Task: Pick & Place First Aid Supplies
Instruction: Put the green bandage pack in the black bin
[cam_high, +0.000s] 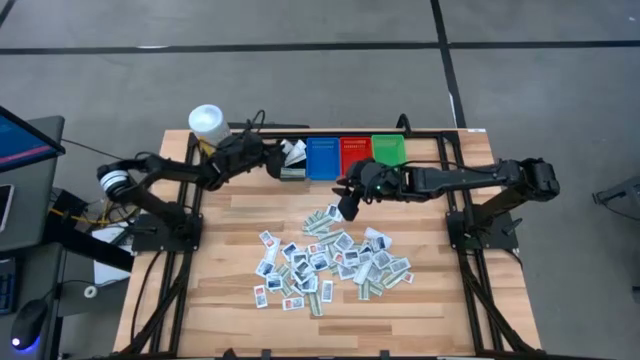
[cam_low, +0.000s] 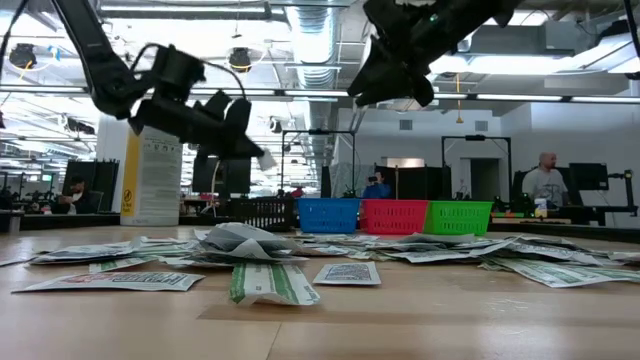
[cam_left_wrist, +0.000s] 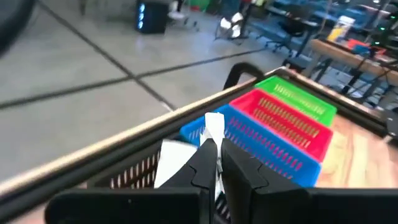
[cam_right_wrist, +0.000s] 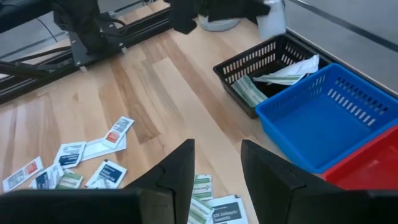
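White packet (cam_left_wrist: 215, 127) is clamped between the closed fingers of the left gripper (cam_left_wrist: 219, 163) above the black bin (cam_high: 291, 170), while the right gripper (cam_right_wrist: 216, 168), fingers apart and empty, hovers at 12 o'clock of the packet pile (cam_high: 330, 258) on the wooden table (cam_high: 230, 210).

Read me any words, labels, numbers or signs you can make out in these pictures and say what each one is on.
No text here can be read.
Small flat white and blue packets scattered on the wooden table: printed marks, too small.
White cylindrical tub with yellow label: lines of print, blurred.
White packet pinched in the left gripper above the black slatted plastic bin: no print shows.
Blue plastic bin, red plastic bin, green plastic bin: no labels.
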